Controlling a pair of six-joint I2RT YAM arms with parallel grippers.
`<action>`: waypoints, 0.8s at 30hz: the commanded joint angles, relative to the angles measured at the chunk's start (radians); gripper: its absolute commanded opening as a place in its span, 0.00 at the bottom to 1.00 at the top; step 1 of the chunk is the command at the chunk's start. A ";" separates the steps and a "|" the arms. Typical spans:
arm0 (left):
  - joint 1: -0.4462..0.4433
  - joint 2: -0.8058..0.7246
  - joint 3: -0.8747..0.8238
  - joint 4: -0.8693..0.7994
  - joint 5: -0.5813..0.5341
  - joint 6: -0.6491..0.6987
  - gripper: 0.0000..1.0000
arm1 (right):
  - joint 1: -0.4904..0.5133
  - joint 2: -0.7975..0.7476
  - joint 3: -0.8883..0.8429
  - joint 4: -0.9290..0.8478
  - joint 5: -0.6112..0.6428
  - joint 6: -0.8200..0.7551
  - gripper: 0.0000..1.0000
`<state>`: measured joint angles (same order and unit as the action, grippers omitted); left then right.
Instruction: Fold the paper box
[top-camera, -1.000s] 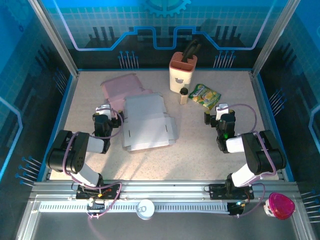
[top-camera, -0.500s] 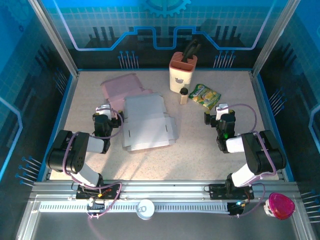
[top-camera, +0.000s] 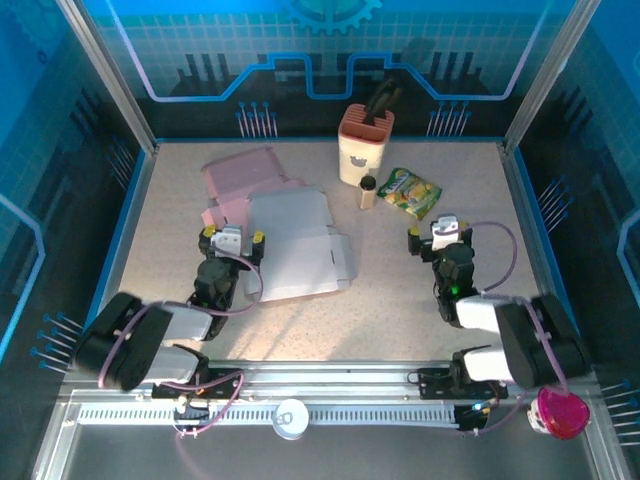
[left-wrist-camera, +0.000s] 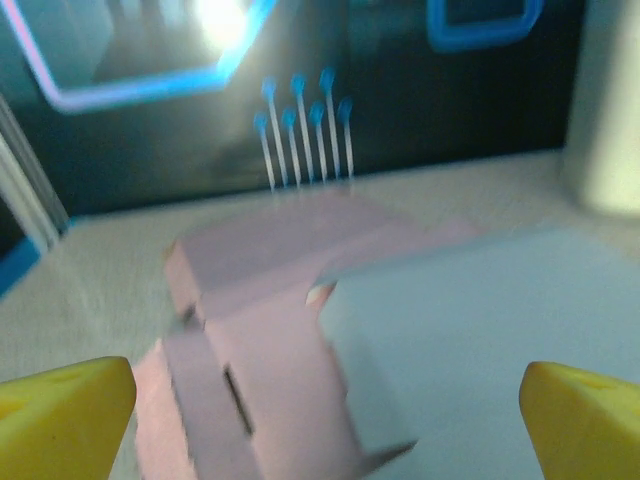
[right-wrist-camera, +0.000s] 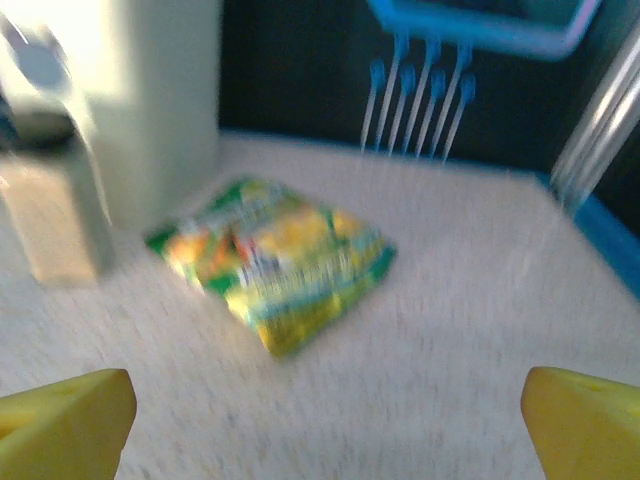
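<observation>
A flat, unfolded grey-white paper box (top-camera: 297, 250) lies left of the table's middle, overlapping a flat pink paper box (top-camera: 240, 176) behind it. My left gripper (top-camera: 231, 237) hovers at the grey sheet's left edge, open, its yellow fingertips (top-camera: 207, 231) spread with nothing between them. In the left wrist view the grey sheet (left-wrist-camera: 490, 330) and the pink sheet (left-wrist-camera: 265, 275) lie just ahead of the open left gripper (left-wrist-camera: 320, 430). My right gripper (top-camera: 440, 232) is open over bare table to the right. In its wrist view the right gripper (right-wrist-camera: 322, 425) holds nothing.
A white and salmon holder (top-camera: 365, 148) with dark utensils stands at the back, with a small bottle (top-camera: 367, 191) in front of it. A green-yellow snack bag (top-camera: 409, 191) lies beside them, and the snack bag (right-wrist-camera: 275, 260) sits just ahead of the right gripper. Blue walls ring the table.
The left arm has swung up and to the right, bringing its gripper to the grey sheet's left edge. The right arm has risen slightly. Both grippers stayed open.
</observation>
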<state>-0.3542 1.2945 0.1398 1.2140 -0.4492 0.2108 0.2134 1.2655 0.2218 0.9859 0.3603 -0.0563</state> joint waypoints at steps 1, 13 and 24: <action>-0.087 -0.242 0.096 -0.253 -0.135 0.092 0.99 | 0.096 -0.296 0.060 -0.175 0.085 -0.083 1.00; -0.075 -0.456 0.671 -1.672 0.162 -0.830 0.95 | 0.137 -0.729 0.459 -1.373 -0.359 0.920 1.00; 0.049 -0.261 0.525 -1.633 0.405 -0.962 0.75 | 0.922 -0.313 0.235 -0.852 0.033 1.367 0.86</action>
<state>-0.3626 1.0119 0.6819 -0.4885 -0.1844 -0.6945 1.0668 0.8402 0.4751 -0.1387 0.2905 1.1343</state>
